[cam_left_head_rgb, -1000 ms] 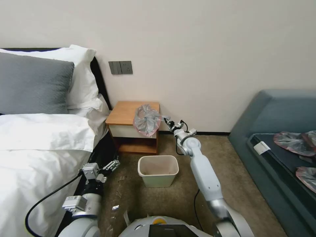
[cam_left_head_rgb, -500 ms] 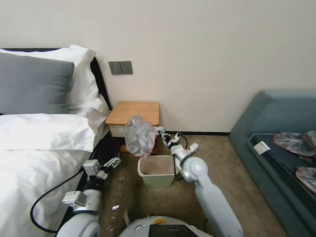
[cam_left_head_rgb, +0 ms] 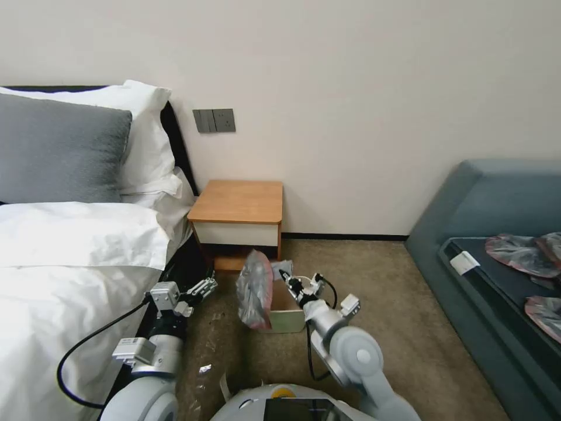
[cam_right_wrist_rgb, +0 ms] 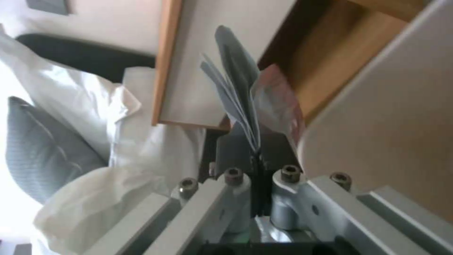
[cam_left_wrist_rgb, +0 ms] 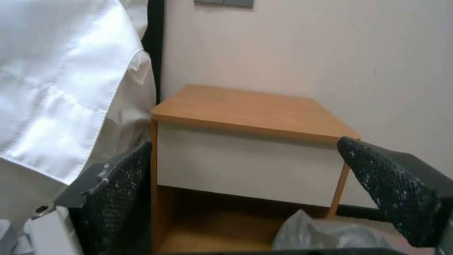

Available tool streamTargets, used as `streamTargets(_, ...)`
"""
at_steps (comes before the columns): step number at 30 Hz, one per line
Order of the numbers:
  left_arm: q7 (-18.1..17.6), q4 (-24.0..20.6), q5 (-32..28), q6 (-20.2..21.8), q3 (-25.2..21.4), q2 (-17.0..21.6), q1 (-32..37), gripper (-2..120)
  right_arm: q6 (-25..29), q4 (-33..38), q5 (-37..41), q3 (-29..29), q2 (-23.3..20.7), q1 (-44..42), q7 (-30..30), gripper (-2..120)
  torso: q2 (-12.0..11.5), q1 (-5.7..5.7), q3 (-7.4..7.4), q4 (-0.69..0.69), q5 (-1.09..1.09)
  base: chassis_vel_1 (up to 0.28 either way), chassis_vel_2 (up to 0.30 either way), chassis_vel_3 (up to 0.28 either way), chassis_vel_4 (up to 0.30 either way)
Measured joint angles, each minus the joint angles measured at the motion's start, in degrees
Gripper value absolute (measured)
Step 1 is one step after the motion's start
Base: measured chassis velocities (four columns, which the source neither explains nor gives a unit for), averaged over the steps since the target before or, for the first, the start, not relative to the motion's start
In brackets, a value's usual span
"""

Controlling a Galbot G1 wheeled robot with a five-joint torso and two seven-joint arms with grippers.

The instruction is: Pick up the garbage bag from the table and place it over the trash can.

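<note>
My right pincer [cam_left_head_rgb: 284,275] is clamped on the garbage bag [cam_left_head_rgb: 255,289], which hangs over the trash can [cam_left_head_rgb: 289,318] in front of the table [cam_left_head_rgb: 239,202]. I want its mouth spread above the rim. My left pincer [cam_left_head_rgb: 204,287] waits apart beside the bed [cam_left_head_rgb: 70,275].

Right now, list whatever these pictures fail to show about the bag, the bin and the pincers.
- Bin: in the head view, the bag and the right pincer cover most of it, so its inside is hidden.
- Bag's mouth: whether it is open cannot be told; the right wrist view shows folded plastic pinched shut.
- Left pincer: open beside the bed; the left wrist view's edge cuts off the bag.
</note>
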Motion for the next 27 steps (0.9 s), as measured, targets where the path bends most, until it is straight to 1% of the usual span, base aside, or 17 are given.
streamTargets(10,0.01,0.00,0.00,-0.99,0.42,0.25,-0.17,100,-1.42,0.88,-2.31,0.58,0.70,-3.82,4.25,0,0.00,0.00,0.00,0.00,0.00,0.000,0.000,0.000,0.000)
streamTargets(12,0.09,0.00,0.01,-1.14,0.49,0.53,-0.68,100,-1.76,0.89,-3.87,0.51,0.74,-4.44,4.97,12,0.00,0.00,0.00,0.00,0.00,0.000,0.000,0.000,0.000)
streamTargets(13,0.09,0.00,0.01,-1.14,0.49,0.53,-0.68,100,-1.76,0.89,-3.87,0.51,0.74,-4.44,4.97,12,0.00,0.00,0.00,0.00,0.00,0.000,0.000,0.000,0.000)
streamTargets(15,0.21,0.00,0.06,-1.17,0.74,0.61,-0.97,100,-2.02,1.25,-5.55,0.51,0.43,-4.99,5.25,20,0.00,0.00,0.00,0.00,0.00,0.000,0.000,0.000,0.000)
streamTargets(16,0.21,0.00,0.06,-1.17,0.74,0.61,-0.97,100,-2.02,1.25,-5.55,0.51,0.43,-4.99,5.25,20,0.00,0.00,0.00,0.00,0.00,0.000,0.000,0.000,0.000)
streamTargets(18,0.31,0.00,0.15,-1.18,1.08,0.55,-1.13,100,-2.91,2.09,-5.95,1.19,-0.16,-5.71,6.09,31,0.00,0.00,0.00,0.01,0.00,0.000,0.000,0.000,0.000)
streamTargets(19,0.34,0.00,0.18,-1.18,1.18,0.52,-1.19,100,-3.20,2.53,-5.97,1.58,-0.40,-6.07,6.54,35,0.00,0.00,0.00,0.00,0.00,0.000,0.000,0.000,0.000)
streamTargets(20,0.34,0.00,0.18,-1.18,1.18,0.52,-1.19,100,-3.20,2.53,-5.97,1.58,-0.40,-6.07,6.54,35,0.00,0.00,0.00,0.00,0.00,0.000,0.000,0.000,0.000)
streamTargets(24,0.22,0.00,1.02,-1.22,1.58,0.73,-1.58,100,-3.81,4.74,-6.01,3.07,-0.94,-7.86,8.35,55,0.00,0.01,0.00,0.00,0.00,0.000,0.000,0.000,0.000)
streamTargets(25,0.22,0.00,1.02,-1.22,1.58,0.73,-1.58,100,-3.81,4.74,-6.01,3.07,-0.94,-7.86,8.35,55,0.00,0.01,0.00,0.00,0.00,0.000,0.000,0.000,0.000)
streamTargets(27,0.18,0.00,1.83,-1.29,1.92,1.02,-1.62,100,-4.46,6.03,-6.01,3.88,-0.97,-8.70,8.66,64,0.00,0.01,0.00,0.00,0.01,0.000,0.000,0.000,0.000)
